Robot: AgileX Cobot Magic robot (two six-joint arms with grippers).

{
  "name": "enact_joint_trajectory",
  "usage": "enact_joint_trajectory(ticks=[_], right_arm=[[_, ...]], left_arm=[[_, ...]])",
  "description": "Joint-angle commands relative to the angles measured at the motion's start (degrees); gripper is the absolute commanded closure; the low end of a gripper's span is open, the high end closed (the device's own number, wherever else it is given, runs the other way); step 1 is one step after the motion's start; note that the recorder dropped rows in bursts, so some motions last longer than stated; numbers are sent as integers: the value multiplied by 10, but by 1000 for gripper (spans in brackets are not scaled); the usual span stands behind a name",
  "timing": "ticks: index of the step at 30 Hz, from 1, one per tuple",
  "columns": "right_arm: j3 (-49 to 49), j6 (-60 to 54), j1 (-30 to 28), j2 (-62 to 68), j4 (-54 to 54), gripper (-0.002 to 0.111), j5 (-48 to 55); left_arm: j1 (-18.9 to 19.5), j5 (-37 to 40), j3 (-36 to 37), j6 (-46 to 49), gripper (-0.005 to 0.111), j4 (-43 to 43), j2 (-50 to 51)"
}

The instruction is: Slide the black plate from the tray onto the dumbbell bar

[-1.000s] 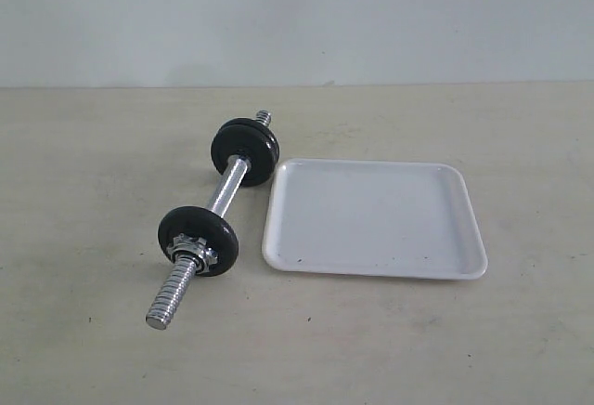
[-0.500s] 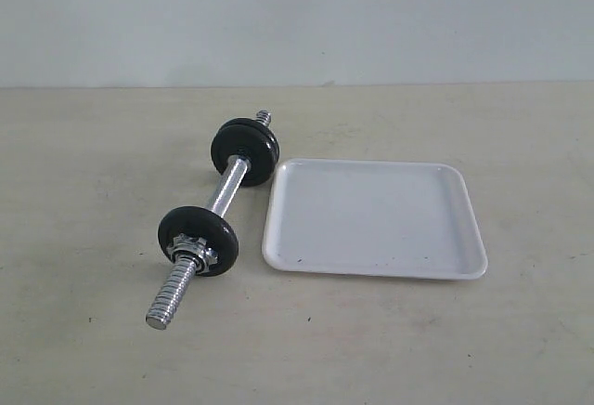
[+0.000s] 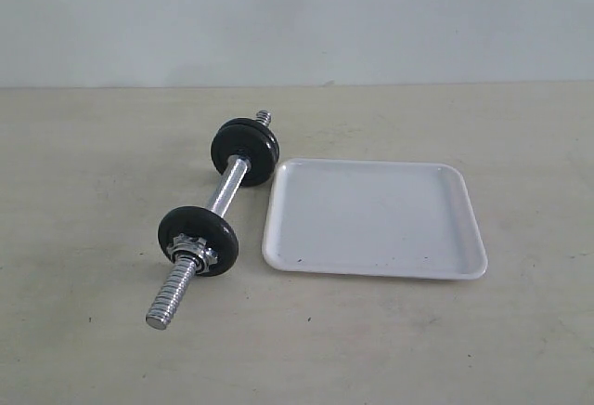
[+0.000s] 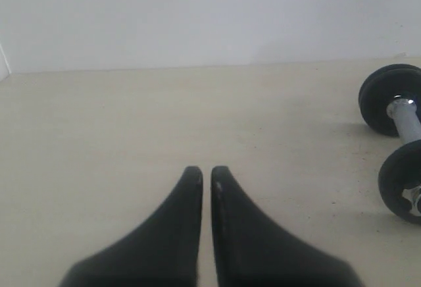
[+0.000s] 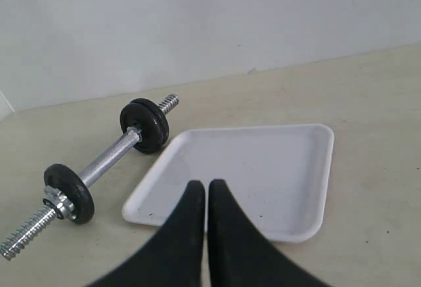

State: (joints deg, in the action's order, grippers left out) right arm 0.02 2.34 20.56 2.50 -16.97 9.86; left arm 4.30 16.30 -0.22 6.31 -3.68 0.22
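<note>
A: Exterior view?
B: The tray (image 3: 271,238) held nothing. The dumbbell bar (image 3: 225,191) lay just beside it on the table (image 3: 83,191), with black discs (image 3: 218,233) threaded on it. I judged the black plate was already among them.
A: Left wrist?
B: The left gripper (image 4: 206,170) had its jaws pressed together, empty, well apart from the bar.
A: Right wrist?
B: The right gripper (image 5: 206,183) had its jaws closed too, empty, short of the tray. Best kept off the bar, lest it roll.

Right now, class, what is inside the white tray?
The tray holds only a few tiny dark specks; nothing else rests in it. The table beneath it is bare. In the right wrist view, the shut right gripper hides part of the tray's rim.
</note>
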Motion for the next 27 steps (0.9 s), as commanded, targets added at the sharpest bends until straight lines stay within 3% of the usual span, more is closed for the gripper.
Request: enact_joint_trajectory(ticks=[1,16,27], right_arm=[[0,1,0,0,1,109,-6],[0,1,0,0,1,109,-6],[0,1,0,0,1,109,-6]], left_arm=[[-16,1,2,-2,102,2,-2],[-15,9,2,-3,102,-3,-2],[-35,10,2,-3,102,-2,-2]])
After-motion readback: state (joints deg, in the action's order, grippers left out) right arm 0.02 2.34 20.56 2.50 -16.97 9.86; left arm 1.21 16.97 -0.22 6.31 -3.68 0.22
